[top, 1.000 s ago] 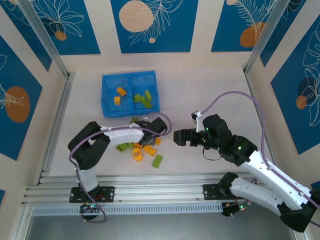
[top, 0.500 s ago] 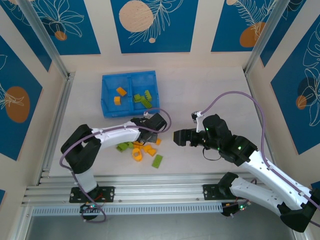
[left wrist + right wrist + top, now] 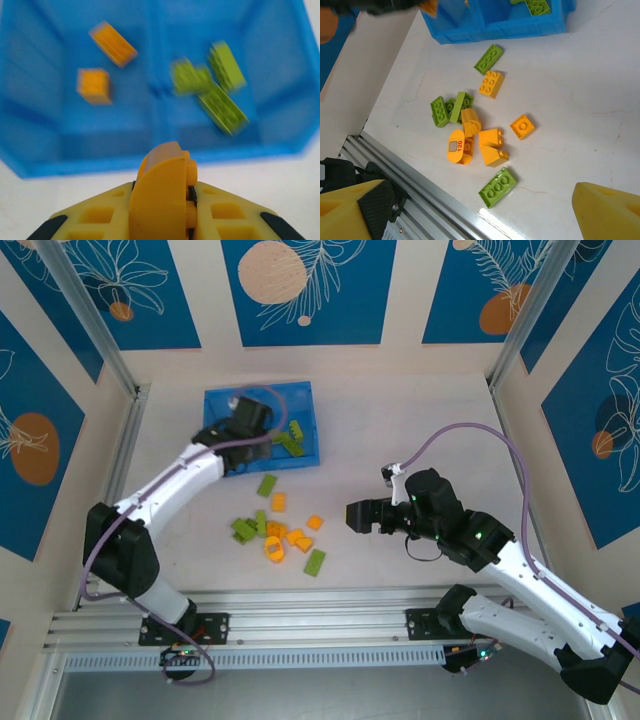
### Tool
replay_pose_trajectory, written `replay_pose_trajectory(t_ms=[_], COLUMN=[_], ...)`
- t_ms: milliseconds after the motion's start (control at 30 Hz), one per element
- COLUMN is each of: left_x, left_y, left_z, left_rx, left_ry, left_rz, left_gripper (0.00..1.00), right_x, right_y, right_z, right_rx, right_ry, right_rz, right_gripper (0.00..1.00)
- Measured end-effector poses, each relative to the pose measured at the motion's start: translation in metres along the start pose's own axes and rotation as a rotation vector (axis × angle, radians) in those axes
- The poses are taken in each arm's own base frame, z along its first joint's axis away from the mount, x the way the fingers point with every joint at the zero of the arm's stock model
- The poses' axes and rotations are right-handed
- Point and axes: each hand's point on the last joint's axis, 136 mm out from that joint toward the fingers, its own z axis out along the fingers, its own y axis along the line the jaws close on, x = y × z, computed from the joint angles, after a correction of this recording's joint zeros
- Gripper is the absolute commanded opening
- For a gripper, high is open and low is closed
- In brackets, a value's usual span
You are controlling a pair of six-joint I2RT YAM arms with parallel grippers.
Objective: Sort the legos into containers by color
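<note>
Your left jaws are clamped on a rounded orange brick (image 3: pixel 162 195), poised above the near wall of the blue tray (image 3: pixel 100 162) and roughly in line with its divider (image 3: pixel 154 107). Carry it a touch left and forward so it sits squarely over the left compartment (image 3: pixel 55 125), where two orange bricks (image 3: pixel 93 86) lie, not the right one holding the green bricks (image 3: pixel 222 107). Drop low before releasing so it won't bounce across. Your right jaws stand wide open and empty above the counter (image 3: pixel 570 90), beside the loose legos (image 3: pixel 470 132).
</note>
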Motion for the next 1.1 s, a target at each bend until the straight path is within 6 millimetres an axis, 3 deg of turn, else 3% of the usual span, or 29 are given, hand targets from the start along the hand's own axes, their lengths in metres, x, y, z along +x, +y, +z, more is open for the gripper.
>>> replay_pose_trajectory(t_ms=[67, 133, 233, 367, 467, 667, 800, 900, 1000, 1100], left_x=[-0.033, -0.052, -0.065, -0.051, -0.033, -0.027, -0.030, -0.035, -0.048, -0.059], left_y=[0.022, 0.038, 0.049, 0.046, 0.044, 0.044, 0.041, 0.038, 0.032, 0.018], left_z=[0.007, 0.025, 0.064, 0.125, 0.153, 0.158, 0.144, 0.111, 0.047, -0.035], left_rx=[-0.037, -0.070, -0.107, -0.112, -0.110, -0.096, -0.063, -0.013, 0.064, 0.167], left_ry=[-0.041, -0.050, -0.026, 0.067, 0.139, 0.172, 0.160, 0.125, 0.025, -0.120], left_rz=[-0.041, -0.070, -0.079, -0.062, -0.045, -0.055, -0.076, -0.104, -0.130, -0.116], left_gripper=[0.17, 0.17, 0.21, 0.31, 0.36, 0.44, 0.43, 0.43, 0.43, 0.42], right_x=[0.000, 0.000, 0.000, 0.002, 0.003, 0.003, 0.003, 0.001, 0.000, 0.002], right_y=[0.000, 0.000, 0.000, -0.002, -0.002, -0.002, -0.002, -0.001, -0.001, -0.001], right_z=[0.000, 0.000, 0.000, 0.000, 0.000, 0.000, 0.001, 0.003, 0.008, 0.016], right_rx=[0.000, 0.000, 0.001, 0.007, 0.010, 0.011, 0.012, 0.015, 0.019, 0.028], right_ry=[0.001, 0.001, 0.002, 0.009, 0.013, 0.014, 0.017, 0.021, 0.032, 0.054], right_rz=[-0.001, -0.003, -0.003, -0.002, -0.001, -0.001, 0.000, 0.001, 0.003, 0.006], right_gripper=[0.94, 0.94, 0.94, 0.94, 0.94, 0.94, 0.94, 0.94, 0.94, 0.94])
